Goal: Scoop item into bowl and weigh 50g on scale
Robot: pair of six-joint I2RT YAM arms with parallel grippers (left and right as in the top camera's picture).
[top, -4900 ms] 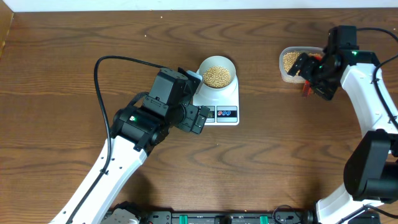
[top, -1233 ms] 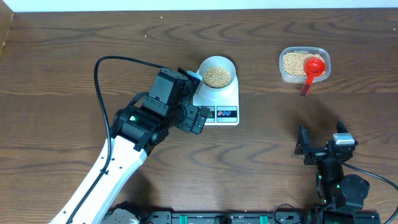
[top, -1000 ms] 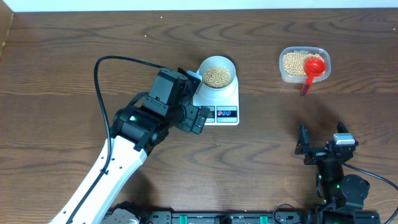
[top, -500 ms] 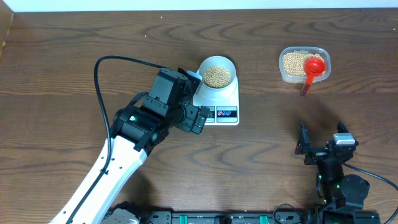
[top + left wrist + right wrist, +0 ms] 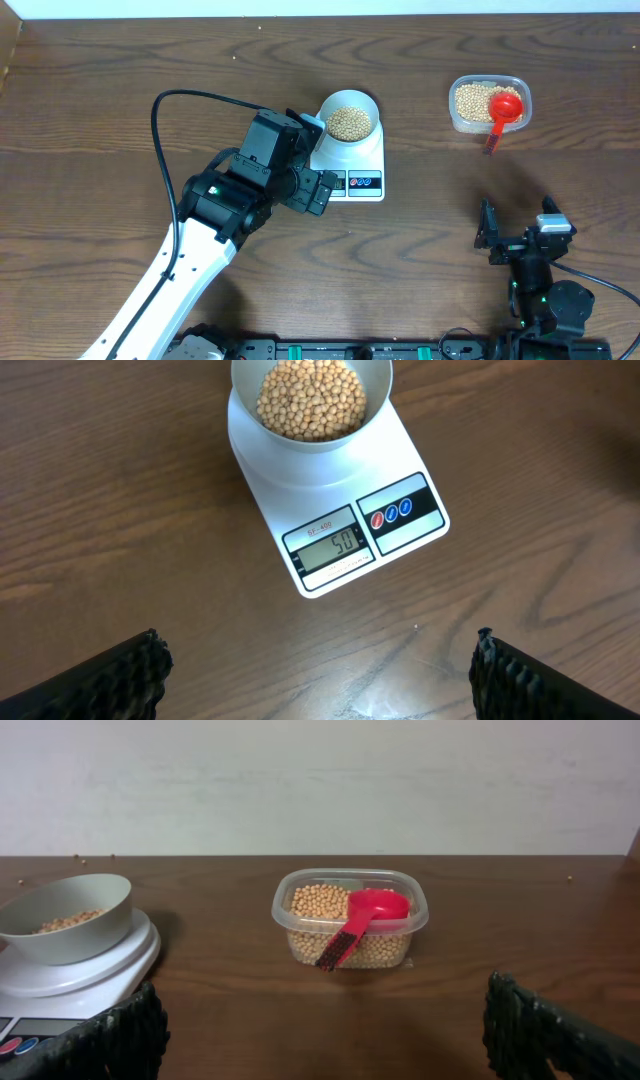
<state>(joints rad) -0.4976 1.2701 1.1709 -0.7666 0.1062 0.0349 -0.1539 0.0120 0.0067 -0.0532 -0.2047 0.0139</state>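
From overhead, the right arm has left the tub (image 5: 452, 110), where it was working a few seconds ago. It is now folded back low, well to the right of the scale (image 5: 372, 155) and nearer the table's (image 5: 100, 80) front edge. In the last second nothing has moved. The red scoop (image 5: 505, 105) lies in the tub, so scooping looks finished. The right gripper (image 5: 517, 218) is spread wide and holds nothing. The left arm reaches in a bend from the front edge. The left gripper (image 5: 312, 155) hangs over the scale's left edge, also wide open and empty. The bowl (image 5: 375, 112) sits on the back of the scale, with the beans (image 5: 349, 123) heaped inside it.

In the left wrist view, the camera looks straight down on the scale. Its display (image 5: 333, 545) reads 50, so the target weight appears to be met. The two fingers (image 5: 130, 670) stand far apart at the bottom corners, clear of the scale.

In the right wrist view, the camera looks level across the table. The tub and scoop are straight ahead, to the right of the scale, and the bowl sits on the scale at the left edge. The fingers (image 5: 540, 1030) are wide apart with nothing between them.
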